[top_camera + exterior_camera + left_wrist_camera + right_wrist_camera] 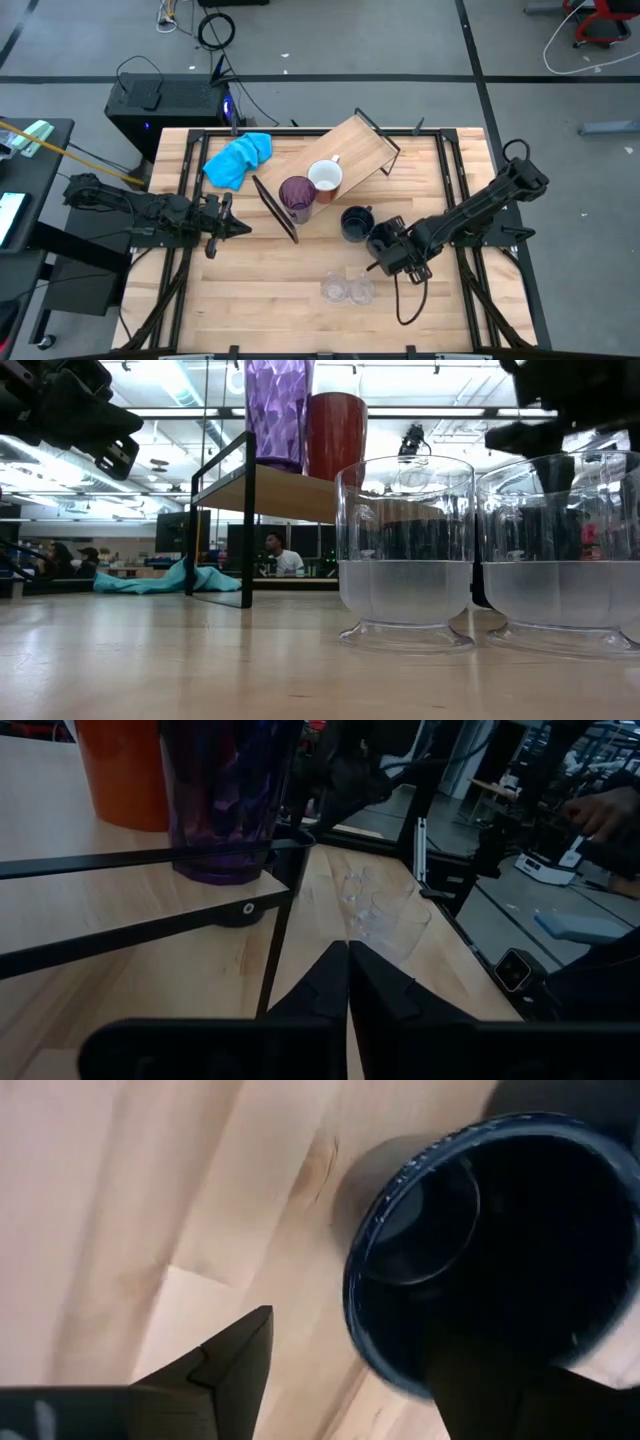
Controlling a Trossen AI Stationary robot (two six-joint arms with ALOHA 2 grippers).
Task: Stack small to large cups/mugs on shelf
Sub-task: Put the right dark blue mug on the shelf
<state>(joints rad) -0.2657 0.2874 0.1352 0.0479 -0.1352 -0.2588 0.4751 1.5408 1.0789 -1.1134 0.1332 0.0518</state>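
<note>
The shelf (362,150) lies slantwise at the table's far middle. A purple tumbler (297,197) and a mug (325,177), white inside and orange-red outside, stand upright on the shelf's near-left end. One dark navy mug (352,224) stands on the table beside them; a second one shows right beside it. Two clear glasses (333,290) (361,290) stand side by side near the table's near edge. My right gripper (378,243) is open over the second navy mug, pointing down. My left gripper (236,228) is shut and hovers left of the shelf's black frame (285,910). My right gripper comes at the second navy mug from above, astride its wall: one finger (225,1365) is outside, clear of the rim (352,1295), and the other finger (500,1380) reaches into the opening. Whether the inner finger touches the wall, I cannot tell. The mug stands upright on the table.
A blue cloth (238,158) lies at the table's far left. Black rails (185,170) run along the table's left and right sides. Bare wood shows between the left gripper and the glasses. A person (278,555) sits in the room beyond the table.
</note>
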